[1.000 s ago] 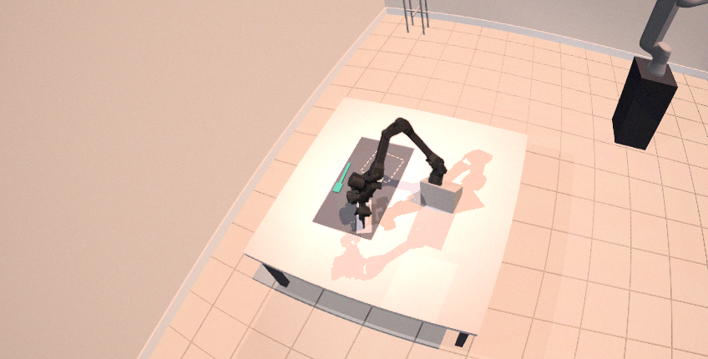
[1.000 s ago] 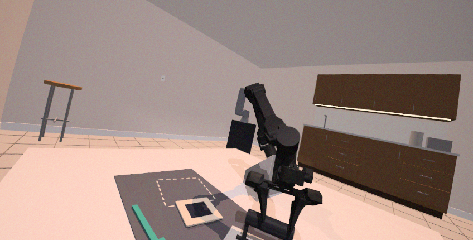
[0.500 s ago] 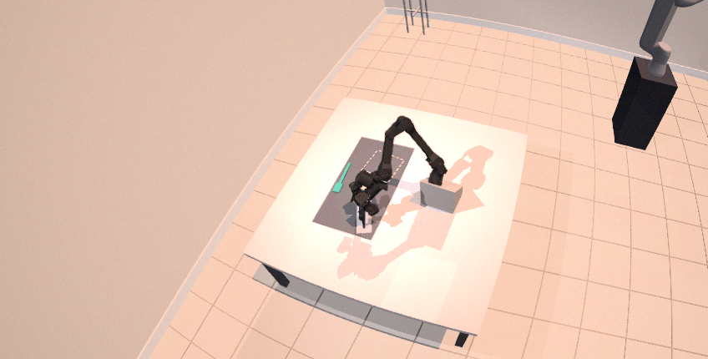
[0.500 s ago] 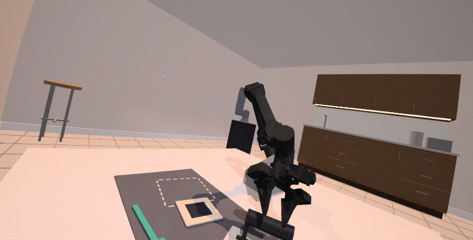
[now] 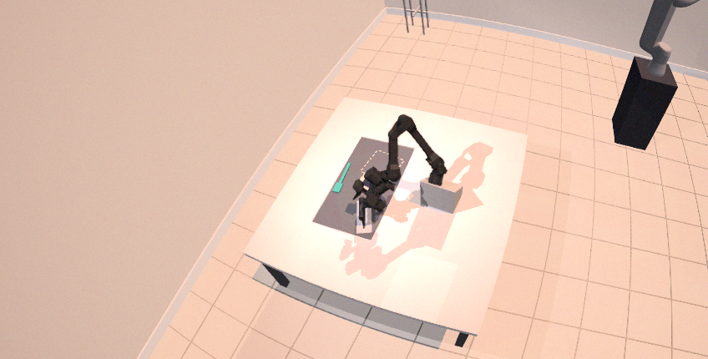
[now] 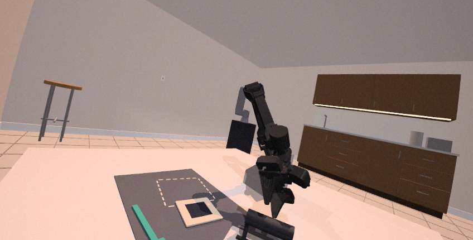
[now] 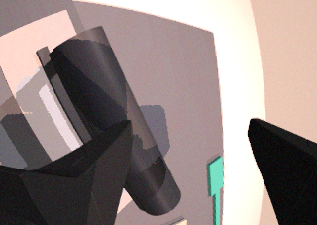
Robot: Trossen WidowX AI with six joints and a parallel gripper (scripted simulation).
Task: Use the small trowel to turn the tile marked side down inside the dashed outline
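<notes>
My gripper [image 5: 359, 212] [image 6: 270, 210] [image 7: 192, 128] is open and empty. It hangs just above the black-handled trowel. The trowel [image 5: 364, 229] [image 6: 270, 226] [image 7: 114, 96] lies on the mat with its thick round handle up over a flat pale blade. In the wrist view the left finger overlaps the handle, and the handle runs at a slant. The tile [image 6: 182, 216] lies flat, its dark square mark facing up, just in front of the dashed outline [image 5: 378, 150] [image 6: 158, 180]. Much of the tile is hidden by the arm in the top view.
The dark mat [image 5: 330, 214] [image 6: 142, 184] [image 7: 183, 61] lies on the pale table [image 5: 298, 206]. A teal flat-bladed tool [image 5: 338, 187] [image 6: 144, 221] [image 7: 216, 177] lies along the mat's far long edge. A grey box [image 5: 439, 195] stands by the arm's base.
</notes>
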